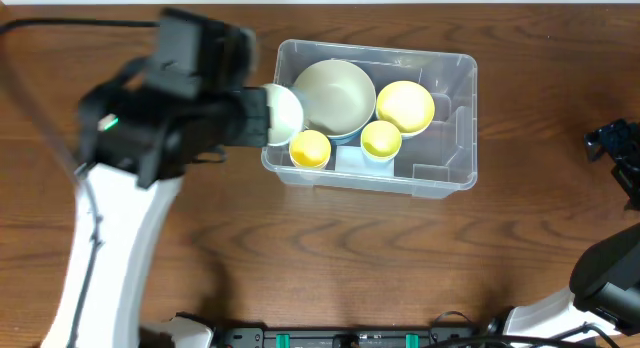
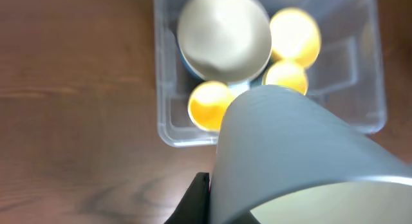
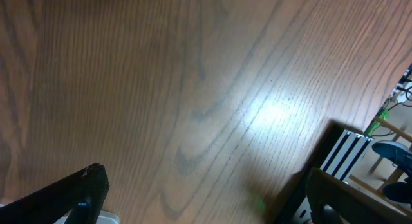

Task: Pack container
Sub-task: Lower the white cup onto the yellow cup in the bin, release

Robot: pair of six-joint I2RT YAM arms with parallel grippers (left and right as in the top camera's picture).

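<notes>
The clear container (image 1: 455, 123) stands mid-table, seen from the left wrist too (image 2: 168, 130). It holds a large pale green bowl (image 1: 333, 96), a yellow bowl (image 1: 405, 106) and two small yellow cups (image 1: 310, 148) (image 1: 381, 138). My left gripper (image 1: 252, 118) is shut on the rim of a bowl (image 1: 284, 112), pale inside and grey-blue outside (image 2: 290, 147). That bowl hangs tilted over the container's left edge. One black finger (image 2: 197, 201) presses its wall; the other finger is hidden behind it. My right gripper (image 3: 203, 198) is open over bare wood at the far right (image 1: 612, 146).
The wooden table (image 1: 300, 258) surrounds the container. My left arm's white link (image 1: 110, 258) crosses the front left. A black and white stand (image 3: 347, 153) shows at the table's edge in the right wrist view.
</notes>
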